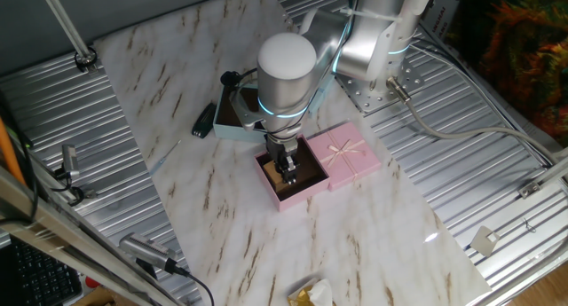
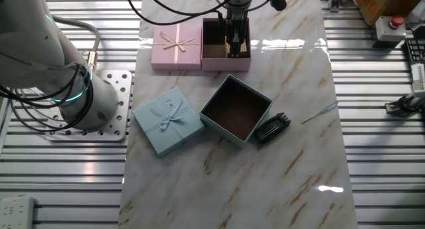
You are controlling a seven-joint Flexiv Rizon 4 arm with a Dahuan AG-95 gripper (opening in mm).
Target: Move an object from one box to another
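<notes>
Marble-veined tabletop (image 2: 265,182) bears a square pink box (image 2: 226,62), where the claw (image 2: 234,51) clamps a tan block (image 2: 235,54).

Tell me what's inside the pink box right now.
The gripper reaches down into the pink box, over its brown floor. Something tan, likely the block, shows at its tips; the fingers cover most of it.

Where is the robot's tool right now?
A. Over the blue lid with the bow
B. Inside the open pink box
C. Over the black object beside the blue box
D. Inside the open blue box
B: the tool reaches down into the pink box; the blue box sits apart with nothing in it.
</notes>
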